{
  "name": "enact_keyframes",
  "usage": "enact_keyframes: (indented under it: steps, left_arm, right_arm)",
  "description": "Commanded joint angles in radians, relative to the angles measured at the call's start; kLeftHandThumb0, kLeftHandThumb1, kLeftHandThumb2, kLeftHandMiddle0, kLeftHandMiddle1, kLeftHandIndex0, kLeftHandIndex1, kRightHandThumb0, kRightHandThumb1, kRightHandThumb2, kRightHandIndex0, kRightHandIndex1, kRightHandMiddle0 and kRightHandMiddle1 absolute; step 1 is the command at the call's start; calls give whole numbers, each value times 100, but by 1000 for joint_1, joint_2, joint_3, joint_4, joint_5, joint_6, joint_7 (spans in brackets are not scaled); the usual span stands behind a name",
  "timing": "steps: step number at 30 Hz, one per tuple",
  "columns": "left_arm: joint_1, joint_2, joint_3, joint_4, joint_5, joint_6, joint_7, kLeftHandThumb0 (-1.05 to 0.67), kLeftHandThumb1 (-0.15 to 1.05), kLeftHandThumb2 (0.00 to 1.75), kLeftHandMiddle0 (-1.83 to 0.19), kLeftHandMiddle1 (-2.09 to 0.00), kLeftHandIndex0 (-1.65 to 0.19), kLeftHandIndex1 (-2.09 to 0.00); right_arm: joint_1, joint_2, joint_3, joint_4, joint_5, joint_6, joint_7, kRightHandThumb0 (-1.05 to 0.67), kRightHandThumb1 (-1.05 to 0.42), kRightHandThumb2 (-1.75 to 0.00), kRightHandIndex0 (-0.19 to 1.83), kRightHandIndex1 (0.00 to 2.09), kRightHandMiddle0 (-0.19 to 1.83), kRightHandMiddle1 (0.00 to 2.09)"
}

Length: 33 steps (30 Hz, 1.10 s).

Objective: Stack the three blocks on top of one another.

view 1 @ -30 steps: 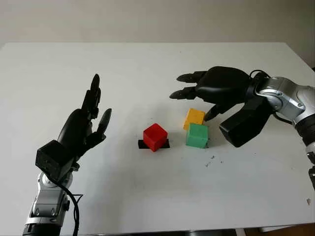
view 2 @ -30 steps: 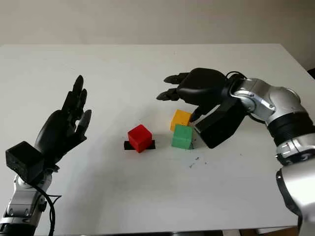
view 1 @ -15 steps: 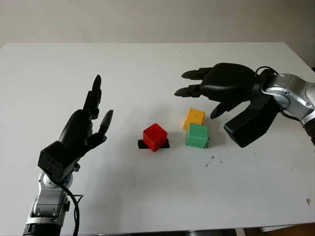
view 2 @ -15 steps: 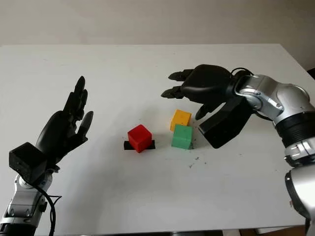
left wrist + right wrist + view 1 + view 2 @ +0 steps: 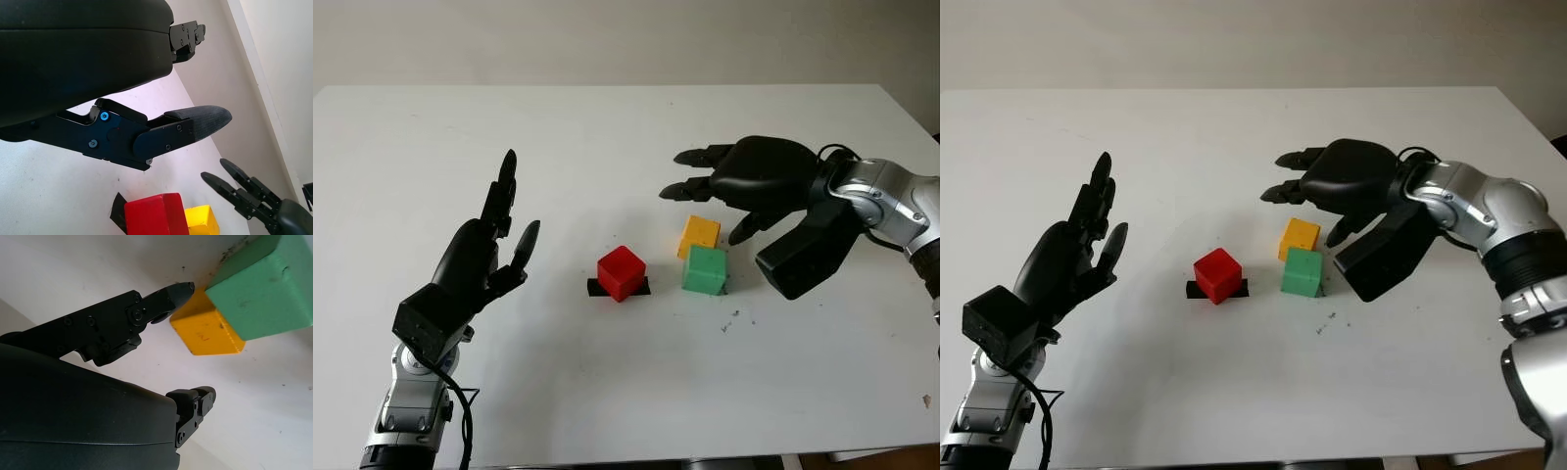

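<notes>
The right hand [image 5: 744,186] hovers open just above the yellow block [image 5: 700,235], which sits at its six o'clock, touching the green block [image 5: 705,270]. The red block [image 5: 622,272] lies at nine o'clock, apart. The left hand [image 5: 484,250], open, is farther off.

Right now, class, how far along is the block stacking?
Nothing is stacked yet: the red block, yellow block and green block all sit on the white table. The right hand hovers open above the yellow block; the left hand is raised, open. All stacking remains.
</notes>
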Motion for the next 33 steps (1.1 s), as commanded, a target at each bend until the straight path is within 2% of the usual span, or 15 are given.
enact_keyframes:
  steps: [1,6,9,10,13,19,22,23,26,29,33]
  left_arm:
    - [2,3,-2,-17,6,-1,6,-61,105,68,19,-5,19,-3]
    - [5,1,-1,-13,-6,-4,-1,-61,105,68,19,-5,19,-4]
    - [6,2,-2,-14,-8,3,-3,-61,105,67,19,-5,19,-4]
    - [6,2,-2,-16,-8,8,-3,-62,105,67,19,-5,19,-4]
    - [8,4,-8,-23,2,30,-2,-63,105,67,19,-5,18,-4]
    - [7,-6,-14,-10,-1,17,1,-63,105,66,18,-6,17,-5]
    - [5,-2,-18,-8,4,19,0,-63,105,66,18,-5,17,-5]
    - [5,-2,-18,-9,5,21,0,-64,105,66,18,-5,18,-5]
    - [9,-1,-21,-15,14,31,4,-65,105,66,18,-5,18,-5]
    - [8,-3,-22,-8,19,22,6,-64,105,67,18,-5,18,-5]
    - [5,-3,-24,2,23,10,7,-63,105,67,18,-5,18,-5]
  right_arm:
    - [16,4,12,7,-11,-7,-17,-45,-90,-7,12,5,34,8]
    - [33,7,19,24,-10,-10,-22,-44,-93,-7,11,5,35,7]
    - [42,8,25,40,-15,-15,-43,-37,-100,-9,12,5,36,8]
    - [43,9,28,45,-18,-16,-51,-32,-103,-16,12,5,35,7]
    - [49,13,31,64,-15,-21,-76,-29,-104,-23,11,5,35,7]
    - [50,14,41,87,-32,-36,-159,-29,-105,-13,16,7,47,13]
    - [47,15,42,102,-30,-46,-191,-34,-104,-8,19,7,62,22]
    - [46,15,42,107,-30,-49,-199,-36,-104,-7,21,7,63,42]
    - [39,10,45,111,-34,-54,-208,-37,-102,-5,23,6,38,118]
    - [35,5,45,111,-36,-54,-210,-36,-101,-5,24,6,37,138]
    - [24,-1,39,109,-33,-46,-198,-33,-100,-5,26,6,38,142]
